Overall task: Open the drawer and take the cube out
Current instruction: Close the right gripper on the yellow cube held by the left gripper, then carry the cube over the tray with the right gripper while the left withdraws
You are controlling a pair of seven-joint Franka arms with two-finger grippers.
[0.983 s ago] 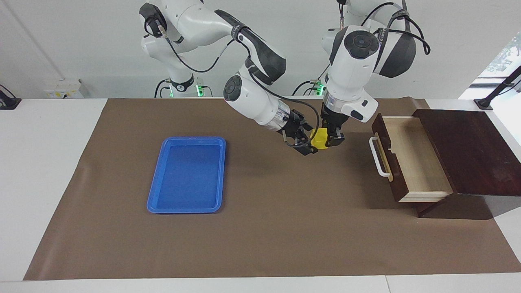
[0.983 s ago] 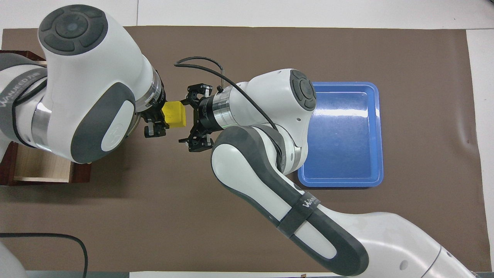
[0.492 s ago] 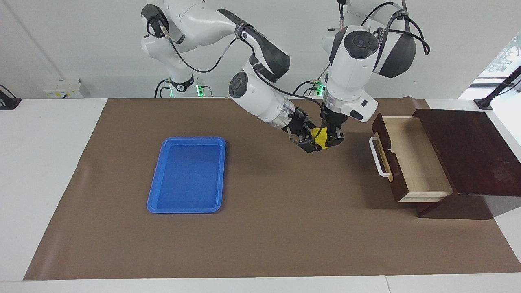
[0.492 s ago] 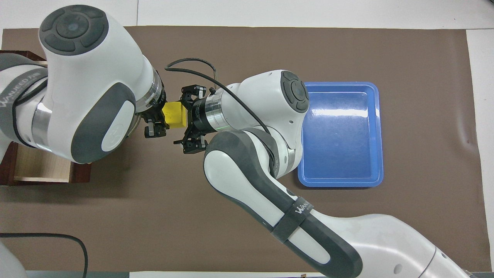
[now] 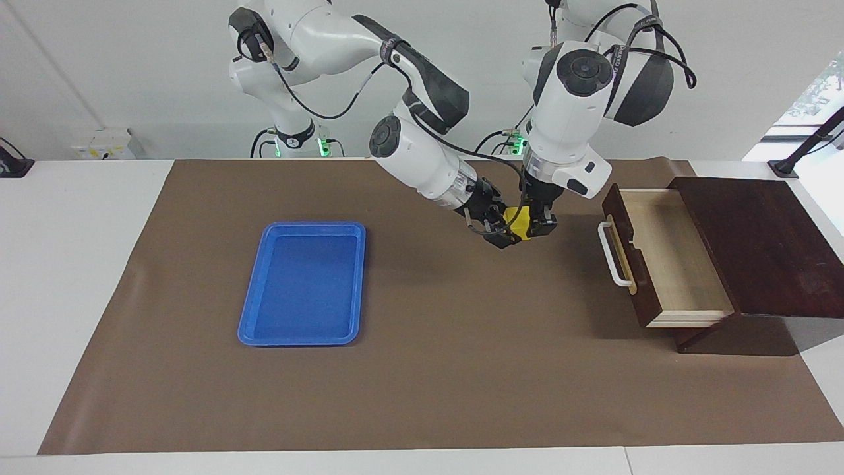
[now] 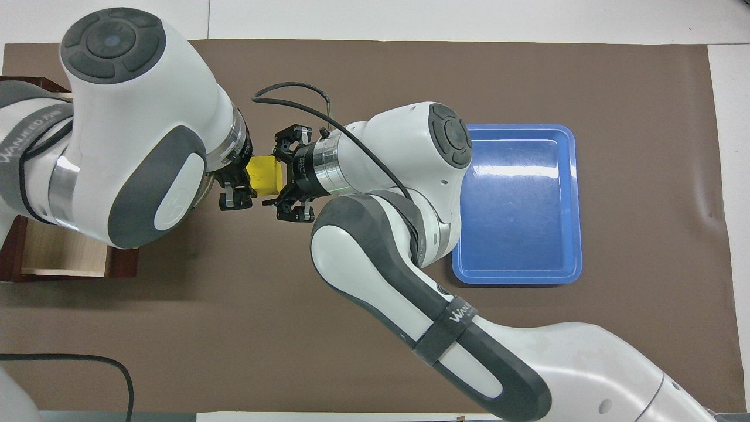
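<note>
A: Though the left arm's big white shell covers most of the drawer (image 6: 64, 252) from overhead, leaving only a strip of pale floor and a dark corner at nine o'clock, the facing view shows it pulled well out of its dark brown box (image 5: 758, 244), white handle (image 5: 613, 254) forward, nothing visible inside.

B: And the cube (image 6: 263, 174)?

A: Up in the air above the brown mat (image 5: 422, 369), between the drawer and the blue tray (image 5: 303, 284), which lies toward the right arm's end. Only part of its yellow shows between the two tools.

B: Who has it?

A: The left gripper (image 5: 535, 224) hangs straight down from its wrist, clamped on the cube. The right gripper (image 5: 498, 227) comes in slanting from ten o'clock in the facing view, forearm angled down, its fingers around the cube's tray-ward side. They have not actually pinched it yet; they are still closing.

B: Any writing?

A: A dark band on each arm reads roughly "WANJEED"; the last letters are hard to make out.
</note>
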